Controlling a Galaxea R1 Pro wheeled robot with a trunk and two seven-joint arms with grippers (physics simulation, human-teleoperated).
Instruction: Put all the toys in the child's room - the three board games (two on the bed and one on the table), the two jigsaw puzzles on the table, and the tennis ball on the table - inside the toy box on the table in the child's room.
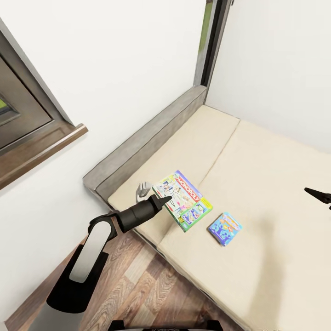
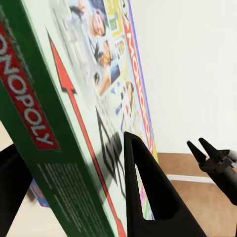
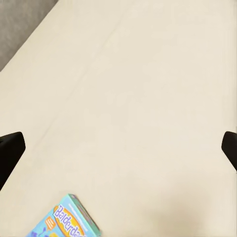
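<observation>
Head view: bed [image 1: 276, 257].
Left claw [image 1: 161, 200]: clamped on Monopoly box [image 1: 183, 199], raised at the bed's edge.
Right claw [image 1: 317, 195]: released, above mattress.
Blue game box [image 1: 224, 228]: flat on bed.

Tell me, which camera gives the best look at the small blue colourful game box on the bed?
The head view: the small blue colourful game box lies there whole, flat on the beige mattress, beside the white-green Monopoly box. The right wrist view catches just its lettered corner. The left wrist view shows a blue sliver behind the Monopoly box.
</observation>
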